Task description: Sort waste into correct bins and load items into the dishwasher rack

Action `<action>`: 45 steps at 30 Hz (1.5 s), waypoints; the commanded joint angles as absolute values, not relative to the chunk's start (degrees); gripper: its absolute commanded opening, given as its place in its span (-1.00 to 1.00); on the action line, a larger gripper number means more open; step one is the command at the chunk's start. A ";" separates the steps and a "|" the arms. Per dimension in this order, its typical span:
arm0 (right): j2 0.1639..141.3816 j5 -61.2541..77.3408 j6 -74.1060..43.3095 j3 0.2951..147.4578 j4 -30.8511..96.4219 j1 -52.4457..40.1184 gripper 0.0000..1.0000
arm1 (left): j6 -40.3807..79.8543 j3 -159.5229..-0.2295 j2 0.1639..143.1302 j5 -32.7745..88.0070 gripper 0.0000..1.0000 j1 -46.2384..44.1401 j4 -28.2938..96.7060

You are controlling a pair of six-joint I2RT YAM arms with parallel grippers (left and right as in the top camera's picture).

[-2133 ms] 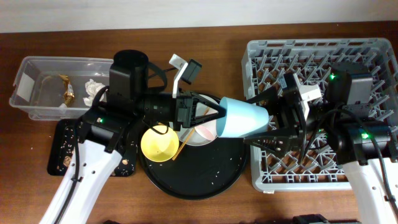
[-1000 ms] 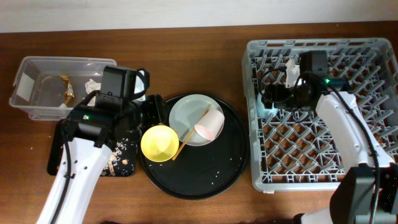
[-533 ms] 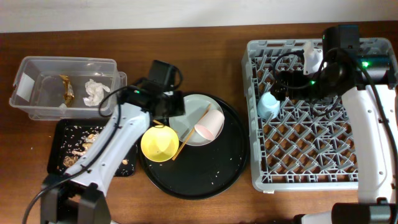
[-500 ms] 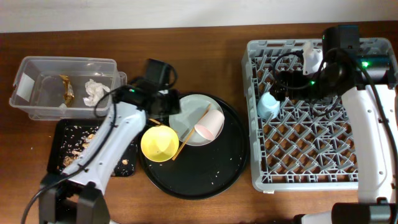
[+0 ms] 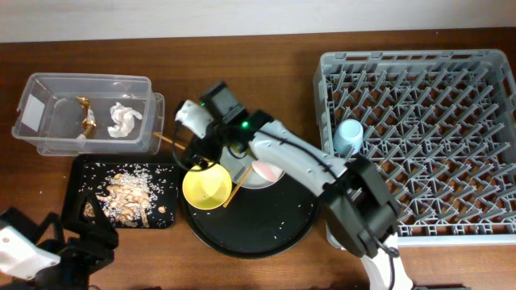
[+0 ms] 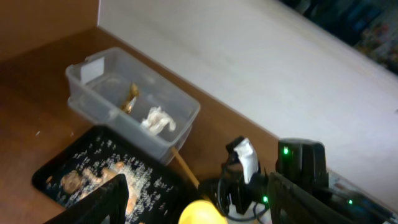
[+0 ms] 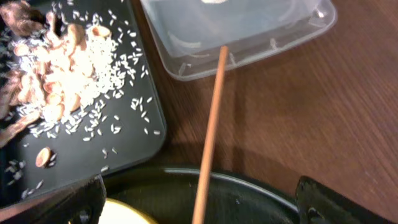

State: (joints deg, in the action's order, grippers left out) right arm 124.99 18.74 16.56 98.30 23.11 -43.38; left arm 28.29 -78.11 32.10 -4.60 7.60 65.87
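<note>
My right gripper [image 5: 192, 149] [image 7: 208, 202] hangs open at the round tray's left rim, its fingers on either side of one wooden chopstick [image 7: 210, 137] [image 5: 169, 141] without touching it; the stick points at the clear tub [image 5: 48, 143]. The other chopstick [image 5: 235, 189] lies by the yellow bowl [image 5: 208, 185]. The arm hides most of the plate [image 5: 246, 173] and the white cup [image 5: 266, 171]. The blue cup [image 5: 348, 137] stands in the rack [image 5: 419, 72]. Tissue [image 5: 122, 118] and gold wrapper [image 5: 87, 115] lie in the tub, food scraps [image 5: 121, 193] in the black tray [image 5: 81, 171]. My left gripper [image 6: 205, 205] is open and empty, high above the table's front left corner.
The big round black tray [image 5: 258, 234] carries the bowl, plate and cup, with rice grains scattered on it. My left arm [image 5: 76, 246] sits at the table's front left corner. Brown tabletop shows between the round tray and the rack.
The right arm left the blue cup in the rack and swung across to the round tray's left rim. The left arm pulled back to the front left corner. One chopstick now points at the tub.
</note>
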 commanded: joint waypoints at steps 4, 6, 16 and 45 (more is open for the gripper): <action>128.75 10.98 21.21 98.78 21.80 -45.91 0.31 | 26.04 -77.84 33.43 -6.04 0.41 7.73 66.32; 128.75 8.45 21.19 98.78 21.58 -44.95 0.31 | 26.02 -77.82 33.43 -6.04 0.41 7.73 67.31; 131.98 13.28 21.17 98.45 20.51 -45.10 -0.07 | 26.04 -77.78 33.43 -6.04 0.42 7.73 68.20; 98.39 11.99 2.90 96.47 68.07 4.47 -0.91 | 26.04 -77.67 33.43 -5.80 0.43 7.73 71.48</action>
